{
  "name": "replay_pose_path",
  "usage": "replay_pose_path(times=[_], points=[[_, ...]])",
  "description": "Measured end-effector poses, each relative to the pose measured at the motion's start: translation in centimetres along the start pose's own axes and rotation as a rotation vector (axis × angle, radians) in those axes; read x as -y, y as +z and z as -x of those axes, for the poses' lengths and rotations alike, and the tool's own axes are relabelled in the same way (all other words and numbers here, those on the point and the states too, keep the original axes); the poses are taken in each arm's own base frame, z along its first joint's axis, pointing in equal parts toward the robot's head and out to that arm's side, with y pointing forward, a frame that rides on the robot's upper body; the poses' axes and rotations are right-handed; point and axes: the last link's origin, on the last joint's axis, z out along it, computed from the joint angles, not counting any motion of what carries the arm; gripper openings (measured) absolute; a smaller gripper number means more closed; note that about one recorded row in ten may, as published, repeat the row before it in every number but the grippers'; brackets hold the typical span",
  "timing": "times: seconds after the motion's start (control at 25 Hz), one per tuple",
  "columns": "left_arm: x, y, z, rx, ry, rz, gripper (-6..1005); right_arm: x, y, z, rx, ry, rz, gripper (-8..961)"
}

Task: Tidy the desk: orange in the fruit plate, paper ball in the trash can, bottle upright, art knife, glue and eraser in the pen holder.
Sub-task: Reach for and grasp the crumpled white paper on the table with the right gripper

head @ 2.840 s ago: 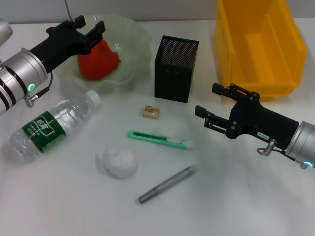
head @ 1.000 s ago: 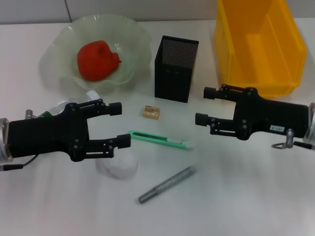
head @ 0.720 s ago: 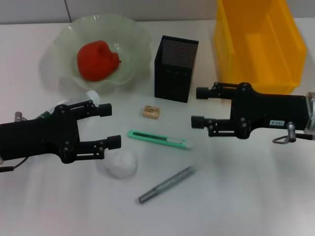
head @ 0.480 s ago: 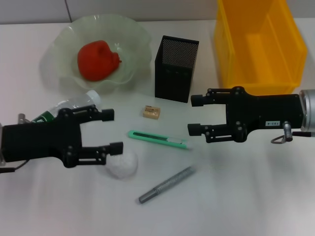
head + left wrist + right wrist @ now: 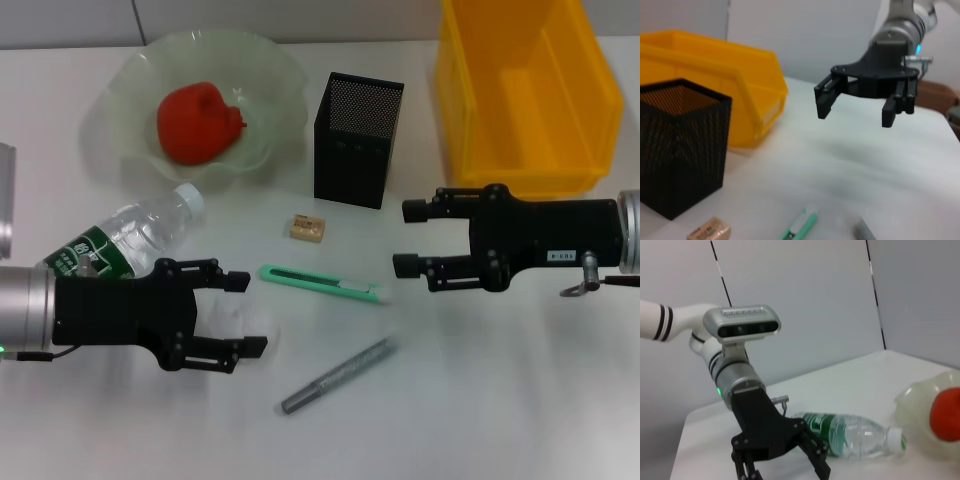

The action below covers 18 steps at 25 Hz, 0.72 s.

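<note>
The white paper ball (image 5: 243,319) lies between the open fingers of my left gripper (image 5: 251,314), low over the table; the arm hides part of it. My right gripper (image 5: 405,238) is open and empty, to the right of the green art knife (image 5: 325,284); it also shows in the left wrist view (image 5: 860,107). The orange (image 5: 198,122) sits in the pale green fruit plate (image 5: 110,100). The bottle (image 5: 125,240) lies on its side. The tan eraser (image 5: 307,229) and grey glue stick (image 5: 338,376) lie loose near the black mesh pen holder (image 5: 358,140).
The yellow bin (image 5: 525,90) stands at the back right, behind my right arm. The right wrist view shows my left gripper (image 5: 785,465), the lying bottle (image 5: 850,435) and the plate (image 5: 915,400) beyond it.
My left gripper has moved toward the table's front and right, and now stands astride the paper ball. My right gripper has drawn slightly to the right, still open.
</note>
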Motion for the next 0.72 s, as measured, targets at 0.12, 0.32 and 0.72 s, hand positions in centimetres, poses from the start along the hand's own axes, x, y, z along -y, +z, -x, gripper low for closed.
replay_pose_path(times=[0.12, 0.32, 0.72], points=[[-0.1, 0.6, 0.2, 0.058, 0.028, 0.020, 814, -0.2, 0.0, -0.4, -0.014, 0.004, 0.003, 739], [0.1, 0.9, 0.4, 0.086, 0.044, 0.014, 813, -0.3, -0.1, -0.6, -0.018, 0.008, 0.004, 738], [0.8, 1.8, 0.8, 0.157, 0.066, -0.026, 809, -0.7, 0.0, -1.3, -0.081, 0.005, 0.038, 738]])
